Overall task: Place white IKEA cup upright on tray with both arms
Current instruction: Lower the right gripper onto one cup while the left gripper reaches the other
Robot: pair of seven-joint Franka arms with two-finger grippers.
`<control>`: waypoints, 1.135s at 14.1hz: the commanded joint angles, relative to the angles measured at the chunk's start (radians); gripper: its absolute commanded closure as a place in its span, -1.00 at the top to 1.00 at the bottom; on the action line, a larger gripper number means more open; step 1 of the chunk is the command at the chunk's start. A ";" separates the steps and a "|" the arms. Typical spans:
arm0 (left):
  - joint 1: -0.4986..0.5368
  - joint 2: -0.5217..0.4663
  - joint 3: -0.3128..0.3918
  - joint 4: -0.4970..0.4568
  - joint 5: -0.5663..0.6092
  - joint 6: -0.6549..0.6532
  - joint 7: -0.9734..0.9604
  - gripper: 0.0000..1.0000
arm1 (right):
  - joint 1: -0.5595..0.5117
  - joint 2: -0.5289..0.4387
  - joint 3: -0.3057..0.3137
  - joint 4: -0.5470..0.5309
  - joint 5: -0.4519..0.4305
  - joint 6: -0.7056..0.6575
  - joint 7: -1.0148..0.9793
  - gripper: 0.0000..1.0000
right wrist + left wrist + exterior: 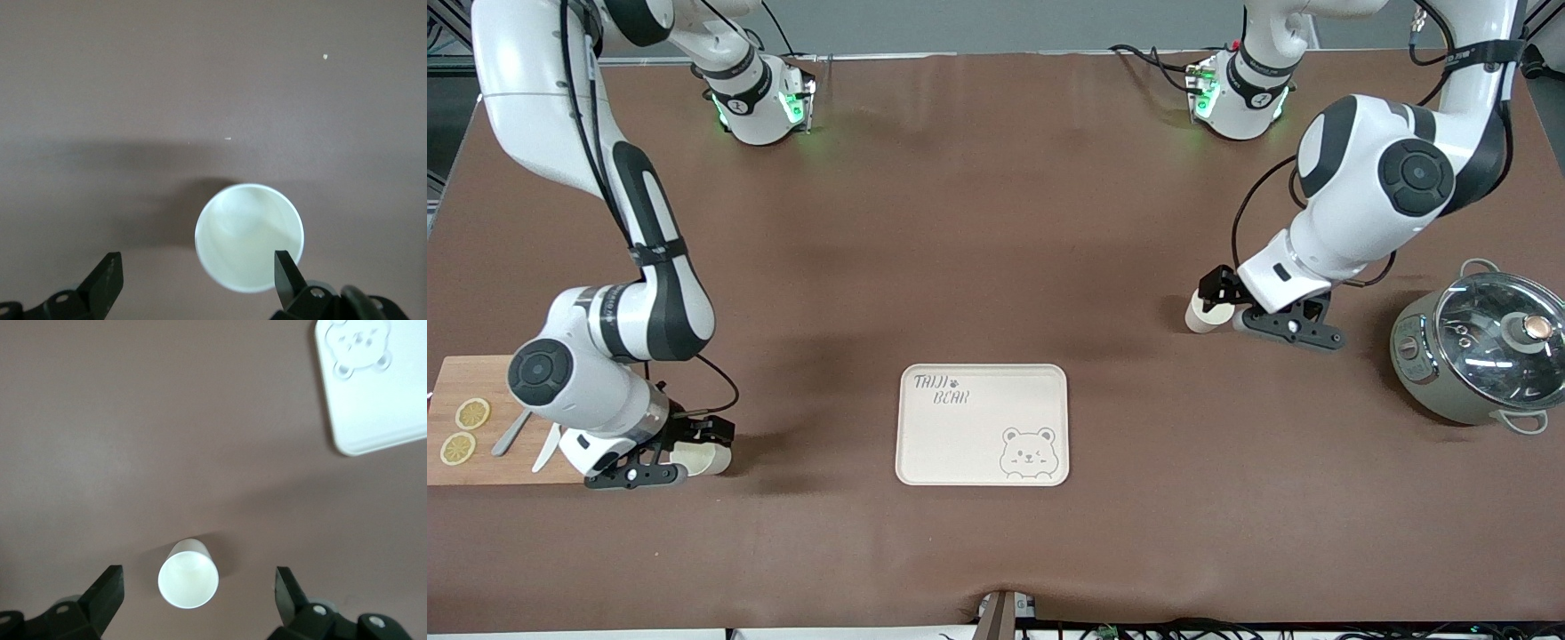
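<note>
Not yet on the tray [925,444]: one cup [1204,317] standing mouth-up on the brown cloth, toward the left arm's end from the tray and farther from the front camera; the other cup [710,459] likewise upright, toward the right arm's end, about level with the tray's nearer rim.

Left gripper [1227,309] still high over the first cup, jaws wide, nothing held. Right gripper [692,450] lower over the other cup, jaws wide too, with that cup sitting closer to one finger [287,277] than to its mate. Apparently set so for a sideways pinch on each wall, keeping mouths up.

Bare cloth from both cups to the tray. Pot [1480,351] and board [480,382] well outside those paths.
</note>
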 commanded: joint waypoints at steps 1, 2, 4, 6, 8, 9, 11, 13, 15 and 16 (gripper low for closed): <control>0.036 -0.102 -0.006 -0.218 0.029 0.172 0.052 1.00 | 0.008 0.063 0.000 0.038 -0.006 0.053 0.015 1.00; 0.038 -0.111 -0.006 -0.272 0.029 0.235 0.061 1.00 | 0.009 0.080 -0.002 0.038 -0.006 0.072 0.014 1.00; 0.038 -0.107 -0.006 -0.353 0.029 0.350 0.064 1.00 | 0.011 0.094 -0.002 0.038 -0.008 0.076 0.012 1.00; 0.040 -0.093 -0.006 -0.424 0.029 0.470 0.066 1.00 | 0.013 0.096 -0.002 0.038 -0.017 0.075 0.006 0.49; 0.040 -0.071 -0.006 -0.473 0.029 0.559 0.081 1.00 | 0.013 0.096 -0.002 0.039 -0.019 0.075 0.011 0.04; 0.040 -0.059 -0.006 -0.496 0.029 0.604 0.082 1.00 | 0.014 0.096 -0.002 0.039 -0.019 0.075 0.008 -0.31; 0.041 -0.033 -0.004 -0.531 0.029 0.687 0.098 1.00 | 0.013 0.094 -0.002 0.042 -0.017 0.076 0.005 -0.78; 0.050 0.019 -0.004 -0.536 0.029 0.759 0.102 1.00 | 0.013 0.094 -0.003 0.067 -0.020 0.069 0.002 -1.00; 0.053 0.079 -0.004 -0.536 0.029 0.835 0.115 1.00 | 0.017 0.094 -0.003 0.082 -0.019 0.061 0.002 -1.00; 0.064 0.108 -0.004 -0.542 0.029 0.880 0.131 1.00 | 0.020 0.093 -0.002 0.087 -0.017 0.061 0.003 -1.00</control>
